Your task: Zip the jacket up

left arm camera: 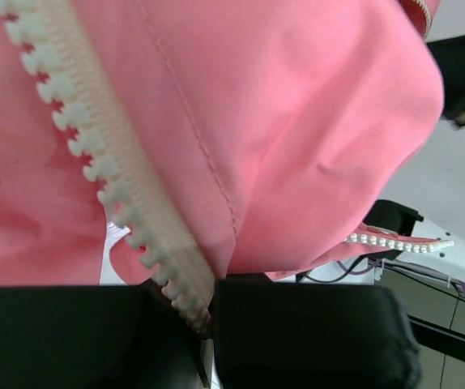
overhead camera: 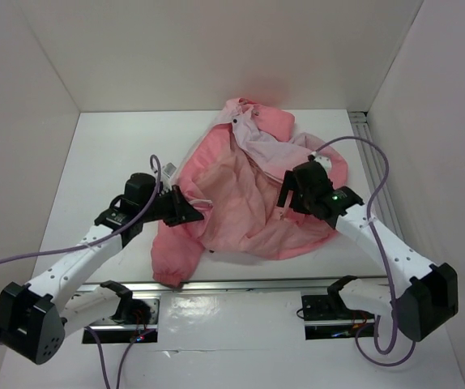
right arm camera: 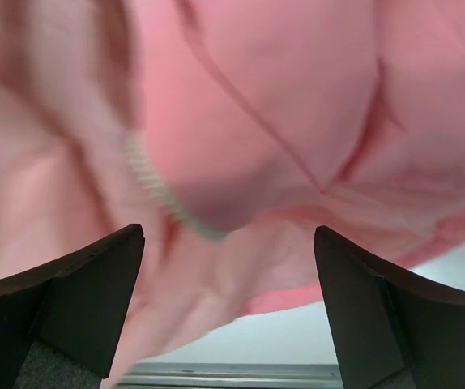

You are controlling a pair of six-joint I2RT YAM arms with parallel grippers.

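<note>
Left gripper [left arm camera: 208, 316]: fingers pressed together on the zipper tape [left arm camera: 111, 186]; its teeth show clearest in the left wrist view. Right gripper [right arm camera: 228, 251]: fingers wide apart, holding nothing, pink fabric just beyond. Two arms reach inward from either side. One jacket [overhead camera: 245, 207], crumpled mid-way on the table [overhead camera: 111, 154], whole only from the top.

Left gripper [left arm camera: 211, 296] pinched tightly closed; right gripper [right arm camera: 228, 235] spread wide apart.

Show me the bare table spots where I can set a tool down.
Widest: table between the left wall and the jacket. A narrow strip runs between its hem and the near rail. Crowded: centre, with left end effector and right end effector at the fabric.
</note>
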